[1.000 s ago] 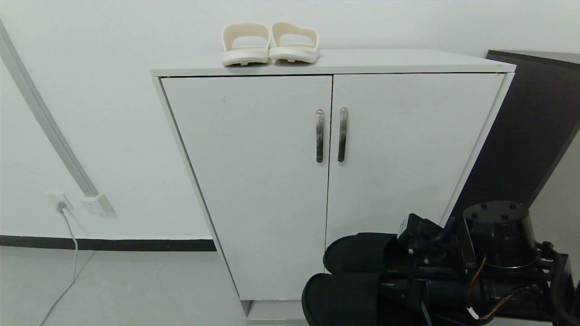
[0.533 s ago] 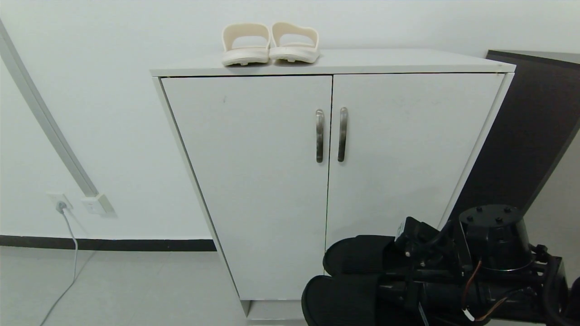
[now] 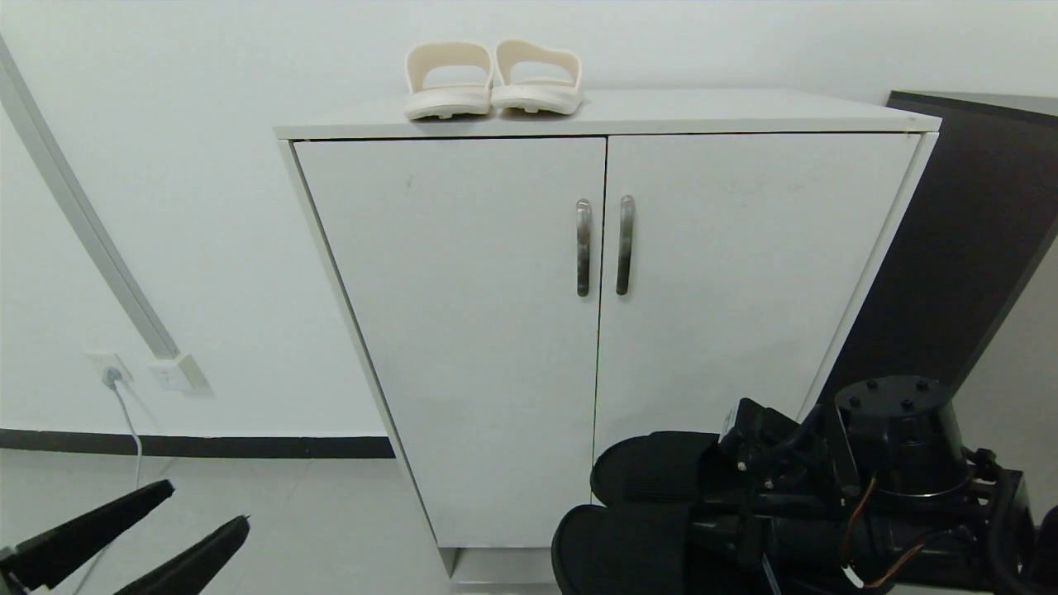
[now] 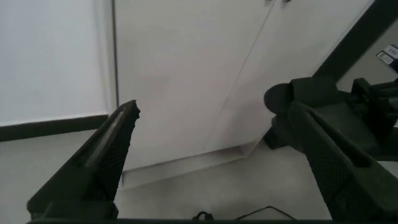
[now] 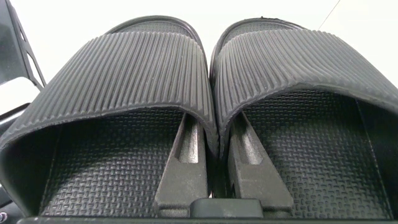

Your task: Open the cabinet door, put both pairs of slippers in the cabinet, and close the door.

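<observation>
My left gripper has just entered the head view at 8 o'clock, jaws wide apart and empty; I judge door opening is next. Both doors of the white two-door cabinet are shut. My right gripper is clamped on the ribbed black rubber slippers at 5 o'clock, close before the right door and likely obstructing its swing. The cream moulded slippers sit on the cabinet top at 12 o'clock.

Bright, even light; soft shadows.

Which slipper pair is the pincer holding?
The black pair, clamped in the right pincer low in front of the cabinet. The cream pair sits untouched on top of it.
</observation>
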Robot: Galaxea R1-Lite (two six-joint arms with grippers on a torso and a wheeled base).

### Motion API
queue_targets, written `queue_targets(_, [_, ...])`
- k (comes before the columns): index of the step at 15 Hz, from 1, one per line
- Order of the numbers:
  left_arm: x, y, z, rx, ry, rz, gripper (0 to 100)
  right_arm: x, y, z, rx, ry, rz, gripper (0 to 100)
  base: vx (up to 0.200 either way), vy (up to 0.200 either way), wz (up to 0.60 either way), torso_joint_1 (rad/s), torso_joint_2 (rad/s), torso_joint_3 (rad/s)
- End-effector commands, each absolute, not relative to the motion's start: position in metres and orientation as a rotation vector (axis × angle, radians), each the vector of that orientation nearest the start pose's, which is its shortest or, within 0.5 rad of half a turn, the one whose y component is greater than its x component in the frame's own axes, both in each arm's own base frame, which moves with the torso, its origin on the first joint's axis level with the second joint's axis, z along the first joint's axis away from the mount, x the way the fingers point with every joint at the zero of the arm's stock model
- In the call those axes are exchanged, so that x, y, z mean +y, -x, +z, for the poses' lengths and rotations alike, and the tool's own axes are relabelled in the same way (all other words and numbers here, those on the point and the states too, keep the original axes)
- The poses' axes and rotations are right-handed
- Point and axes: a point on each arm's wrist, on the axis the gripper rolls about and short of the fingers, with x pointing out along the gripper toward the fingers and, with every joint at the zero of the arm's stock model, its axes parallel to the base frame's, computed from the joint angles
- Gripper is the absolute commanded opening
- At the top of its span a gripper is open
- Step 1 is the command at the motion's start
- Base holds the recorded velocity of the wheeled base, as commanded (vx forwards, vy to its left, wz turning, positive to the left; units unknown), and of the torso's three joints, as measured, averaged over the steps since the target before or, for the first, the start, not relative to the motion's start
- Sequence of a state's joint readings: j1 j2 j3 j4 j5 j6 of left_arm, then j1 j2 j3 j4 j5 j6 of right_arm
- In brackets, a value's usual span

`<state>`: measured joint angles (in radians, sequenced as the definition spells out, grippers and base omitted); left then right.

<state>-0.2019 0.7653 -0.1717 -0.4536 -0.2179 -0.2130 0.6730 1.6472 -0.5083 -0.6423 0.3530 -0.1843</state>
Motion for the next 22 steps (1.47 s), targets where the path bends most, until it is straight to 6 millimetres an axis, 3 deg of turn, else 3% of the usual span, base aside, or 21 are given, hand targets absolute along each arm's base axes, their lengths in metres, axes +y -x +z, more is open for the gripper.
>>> queue_targets(1, [-0.029, -0.106, 0.158, 0.265, 0.208, -0.442, 100, 0.164, -0.193, 0.125, 0.416, 0.246, 1.051, 0, 0.0, 0.0, 0.0, 0.0, 0.0, 0.0])
queue_targets(2, [-0.04, -0.126, 0.164, 0.25, 0.199, -0.535, 100, 0.164, -0.192, 0.125, 0.413, 0.248, 1.053, 0, 0.0, 0.0, 0.0, 0.0, 0.0, 0.0])
queue_targets(5, [-0.064, -0.146, 0.178, 0.211, 0.191, -0.652, 100, 0.164, -0.192, 0.124, 0.418, 0.249, 1.055, 0, 0.0, 0.0, 0.0, 0.0, 0.0, 0.0])
queue_targets(8, [-0.096, -0.179, 0.196, 0.202, 0.185, -0.74, 100, 0.163, -0.192, 0.124, 0.417, 0.247, 1.053, 0, 0.0, 0.0, 0.0, 0.0, 0.0, 0.0])
queue_targets(9, [-0.098, -0.181, 0.196, 0.203, 0.185, -0.743, 100, 0.163, -0.192, 0.124, 0.417, 0.247, 1.053, 0, 0.0, 0.0, 0.0, 0.0, 0.0, 0.0])
queue_targets(10, [-0.111, -0.204, 0.205, 0.201, 0.213, -0.752, 100, 0.163, -0.192, 0.124, 0.419, 0.247, 1.053, 0, 0.0, 0.0, 0.0, 0.0, 0.0, 0.0])
queue_targets(12, [-0.132, -0.224, 0.213, 0.2, 0.25, -0.792, 100, 0.163, -0.192, 0.123, 0.422, 0.247, 1.051, 0, 0.0, 0.0, 0.0, 0.0, 0.0, 0.0])
queue_targets(15, [-0.173, -0.23, 0.23, 0.194, 0.314, -0.912, 100, 0.163, -0.192, 0.122, 0.426, 0.247, 1.051, 0, 0.0, 0.0, 0.0, 0.0, 0.0, 0.0])
queue_targets(18, [-0.208, -0.25, 0.24, 0.166, 0.334, -0.979, 100, 0.162, -0.191, 0.121, 0.432, 0.248, 1.051, 0, 0.0, 0.0, 0.0, 0.0, 0.0, 0.0])
queue_targets(22, [-0.227, -0.269, 0.25, 0.176, 0.376, -1.04, 100, 0.161, -0.19, 0.12, 0.432, 0.248, 1.051, 0, 0.0, 0.0, 0.0, 0.0, 0.0, 0.0])
